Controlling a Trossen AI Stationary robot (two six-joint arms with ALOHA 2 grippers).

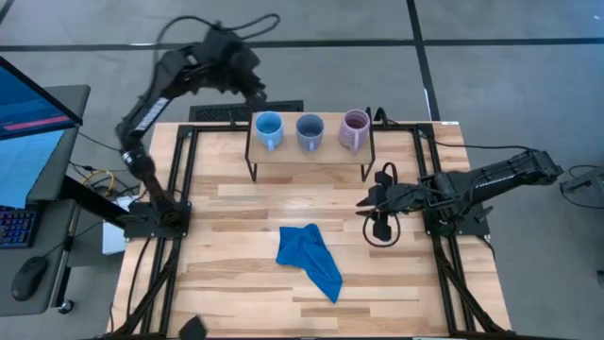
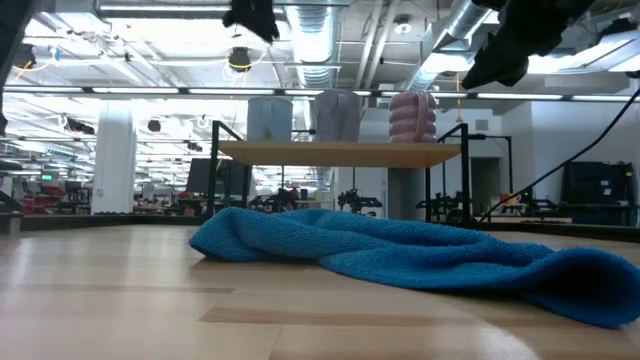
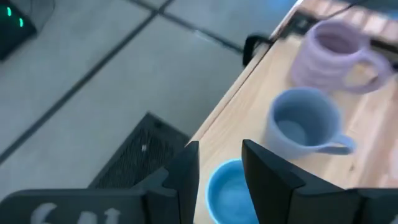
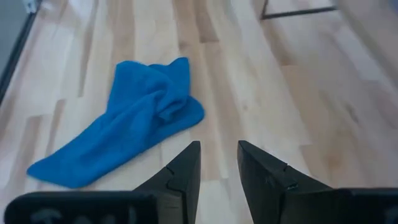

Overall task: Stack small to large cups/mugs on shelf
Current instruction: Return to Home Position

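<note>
Three mugs stand upright in a row on the shelf (image 1: 311, 156) at the table's far side: bright light blue (image 1: 269, 128) on the left, grey-blue (image 1: 310, 130) in the middle, pale purple (image 1: 355, 129) on the right. They rest on their bases, handles toward the near side. My left gripper (image 1: 257, 94) is open and empty, high above the shelf's far left end. In the left wrist view (image 3: 221, 149) the light blue mug (image 3: 231, 193) shows below its fingers. My right gripper (image 1: 364, 203) is open and empty above the table, right of centre.
A crumpled blue cloth (image 1: 310, 257) lies on the tabletop, near of centre; it also shows in the right wrist view (image 4: 124, 124) and the low view (image 2: 400, 250). Black frame rails (image 1: 184, 189) run along the table's left and right sides.
</note>
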